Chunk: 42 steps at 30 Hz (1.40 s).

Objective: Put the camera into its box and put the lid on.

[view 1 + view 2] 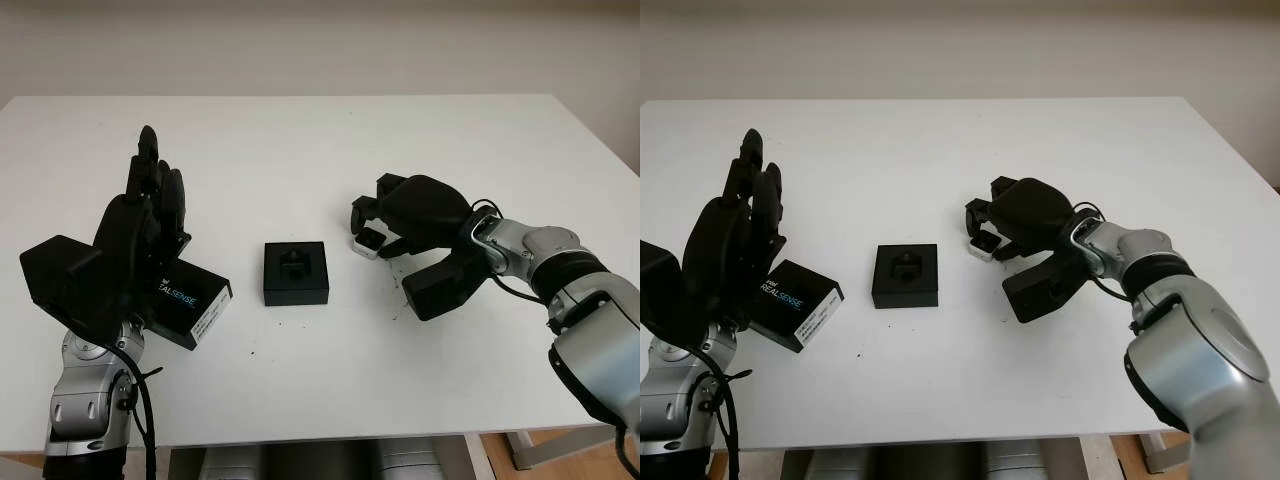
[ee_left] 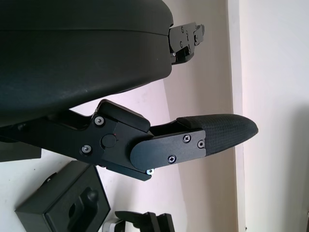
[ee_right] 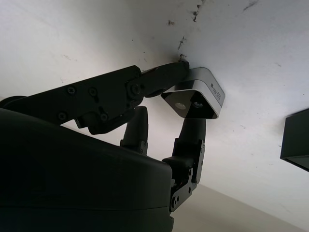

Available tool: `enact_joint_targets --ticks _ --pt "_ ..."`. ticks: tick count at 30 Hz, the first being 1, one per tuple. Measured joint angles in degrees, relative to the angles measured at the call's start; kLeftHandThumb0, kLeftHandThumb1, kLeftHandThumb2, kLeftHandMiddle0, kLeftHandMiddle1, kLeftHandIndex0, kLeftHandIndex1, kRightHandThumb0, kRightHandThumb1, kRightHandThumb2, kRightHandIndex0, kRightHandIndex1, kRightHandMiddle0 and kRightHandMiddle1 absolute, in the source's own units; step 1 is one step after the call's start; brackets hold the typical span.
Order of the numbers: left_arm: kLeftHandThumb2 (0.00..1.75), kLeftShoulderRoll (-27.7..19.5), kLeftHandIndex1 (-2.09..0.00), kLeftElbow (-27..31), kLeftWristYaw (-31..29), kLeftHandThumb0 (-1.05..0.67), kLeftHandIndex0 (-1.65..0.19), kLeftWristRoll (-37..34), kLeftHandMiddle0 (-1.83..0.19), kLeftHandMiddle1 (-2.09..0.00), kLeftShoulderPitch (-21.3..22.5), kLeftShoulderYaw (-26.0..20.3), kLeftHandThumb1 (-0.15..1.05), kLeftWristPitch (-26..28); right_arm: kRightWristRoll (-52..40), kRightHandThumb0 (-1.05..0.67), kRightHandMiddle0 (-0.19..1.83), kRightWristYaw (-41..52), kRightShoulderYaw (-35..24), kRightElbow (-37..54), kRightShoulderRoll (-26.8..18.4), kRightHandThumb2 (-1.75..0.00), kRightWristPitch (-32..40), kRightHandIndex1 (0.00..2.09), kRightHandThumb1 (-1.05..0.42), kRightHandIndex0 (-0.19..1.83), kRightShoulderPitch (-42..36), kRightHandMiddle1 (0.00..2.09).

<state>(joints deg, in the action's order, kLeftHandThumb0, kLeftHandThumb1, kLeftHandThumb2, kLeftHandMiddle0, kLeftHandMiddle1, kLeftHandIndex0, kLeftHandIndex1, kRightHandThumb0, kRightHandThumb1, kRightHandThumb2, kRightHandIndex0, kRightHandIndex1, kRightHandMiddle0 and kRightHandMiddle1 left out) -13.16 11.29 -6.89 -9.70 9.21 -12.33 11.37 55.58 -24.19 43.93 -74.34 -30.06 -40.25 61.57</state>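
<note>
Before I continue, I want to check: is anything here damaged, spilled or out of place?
Nothing stands out. The box sits open and upright, its lid flat beside the open left hand; the right hand grips the camera.

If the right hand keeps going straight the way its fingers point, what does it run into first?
The right hand, shut on the camera, points toward the open black box at the table's middle. That box looks like the first thing in line, though its height relative to the hand is unclear.
</note>
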Motion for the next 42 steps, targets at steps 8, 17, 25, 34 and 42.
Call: enact_joint_targets --ticks 8,17,25,34,42 --pt "0.63 0.0 0.0 0.0 0.2 -0.83 0.19 0.4 0.19 0.0 0.0 0.4 1.05 0.0 0.1 -0.44 0.4 -0.7 0.4 0.0 -0.1 -0.06 0.2 1.56 -0.99 0.06 0.0 1.37" --pt "0.62 0.0 0.0 0.0 0.3 -0.83 0.19 0.6 0.19 0.0 -0.1 0.7 1.05 -0.2 0.1 -0.5 0.25 0.5 0.3 0.0 -0.4 -0.14 1.5 0.73 -1.05 0.27 0.0 1.79" --pt "0.62 0.1 0.0 0.0 0.3 -0.82 0.19 0.6 0.19 0.0 -0.1 0.8 1.05 -0.4 -8.5 -0.48 0.28 11.3 -6.3 0.0 0.0 -0.11 1.6 0.3 -1.05 0.39 -1.1 1.72" --pt "0.62 0.4 0.0 0.0 0.5 -0.81 0.19 0.6 0.19 0.0 -0.3 0.9 1.05 -0.3 -18.8 -0.46 0.26 26.0 -14.5 1.1 1.4 -0.13 5.8 0.1 -1.05 0.43 -2.0 1.83" --pt "0.63 0.5 0.0 0.0 0.5 -0.81 0.19 0.6 0.19 0.0 -0.4 1.0 1.05 -0.2 -23.2 -0.45 0.21 32.6 -18.5 1.9 1.9 -0.16 8.3 0.08 -1.05 0.42 -2.6 1.9"
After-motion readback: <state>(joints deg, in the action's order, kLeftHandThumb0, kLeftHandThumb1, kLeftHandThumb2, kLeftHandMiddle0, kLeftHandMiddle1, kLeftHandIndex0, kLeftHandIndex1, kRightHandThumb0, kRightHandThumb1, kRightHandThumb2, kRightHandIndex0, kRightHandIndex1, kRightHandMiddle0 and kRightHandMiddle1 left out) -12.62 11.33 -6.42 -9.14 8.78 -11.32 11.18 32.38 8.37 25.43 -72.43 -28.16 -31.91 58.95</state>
